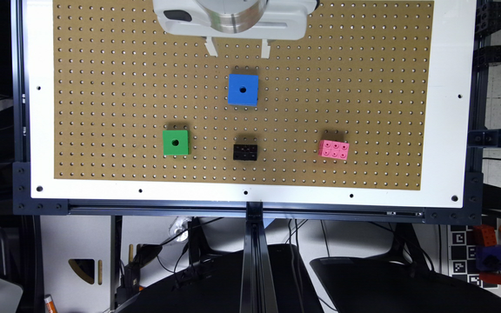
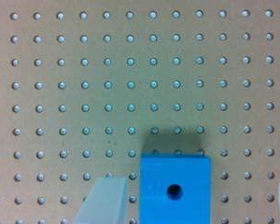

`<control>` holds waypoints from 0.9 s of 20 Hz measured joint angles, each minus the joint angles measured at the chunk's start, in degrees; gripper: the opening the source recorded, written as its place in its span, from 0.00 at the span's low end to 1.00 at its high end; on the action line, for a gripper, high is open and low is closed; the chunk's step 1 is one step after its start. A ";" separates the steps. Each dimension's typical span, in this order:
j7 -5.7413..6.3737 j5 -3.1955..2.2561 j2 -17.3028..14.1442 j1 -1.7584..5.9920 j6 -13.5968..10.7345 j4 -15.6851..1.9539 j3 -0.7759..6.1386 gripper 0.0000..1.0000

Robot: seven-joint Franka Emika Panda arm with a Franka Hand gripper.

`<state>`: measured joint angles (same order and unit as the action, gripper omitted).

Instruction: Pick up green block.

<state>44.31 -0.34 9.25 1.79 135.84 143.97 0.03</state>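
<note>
Hand point(image 1: 238, 48) spread, empty, hovering by blue cube point(image 1: 243, 89) (wrong target). Green block point(image 1: 175, 142) sits well apart, toward exterior view's left. Risk: descending here grabs blue instead.

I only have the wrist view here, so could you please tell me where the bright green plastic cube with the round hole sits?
Observer: The bright green plastic cube sits on the brown pegboard, toward the exterior view's left, nearer the board's front edge than the blue plastic cube.
Operator: Thank you. Is anything touching it?
Observer: No, it stands apart; the small black studded brick lies to its right in the exterior view, with a gap between.
Operator: And where is the gripper?
Observer: The gripper hangs at the board's far edge, just beyond the blue cube, well away from the green one.
</note>
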 joint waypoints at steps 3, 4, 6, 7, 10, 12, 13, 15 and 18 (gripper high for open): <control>-0.01 -0.01 0.00 0.05 0.00 0.02 0.00 1.00; -0.01 -0.05 0.00 0.17 0.00 0.02 0.00 1.00; -0.34 -0.16 0.00 0.74 0.00 -0.03 0.00 1.00; -0.72 -0.19 0.00 1.21 0.00 -0.12 0.00 1.00; -2.82 -0.19 -0.11 3.26 0.00 -0.76 0.00 1.00; -4.87 -0.19 -0.82 5.25 0.00 -1.98 -0.01 1.00; -5.88 -0.19 -1.60 6.23 0.00 -2.89 0.00 1.00; -6.99 -0.19 -3.41 7.31 0.01 -4.79 0.00 1.00; -7.99 -0.19 -7.77 8.38 0.00 -9.30 0.00 1.00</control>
<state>36.32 -0.53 1.48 10.17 135.84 134.67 0.03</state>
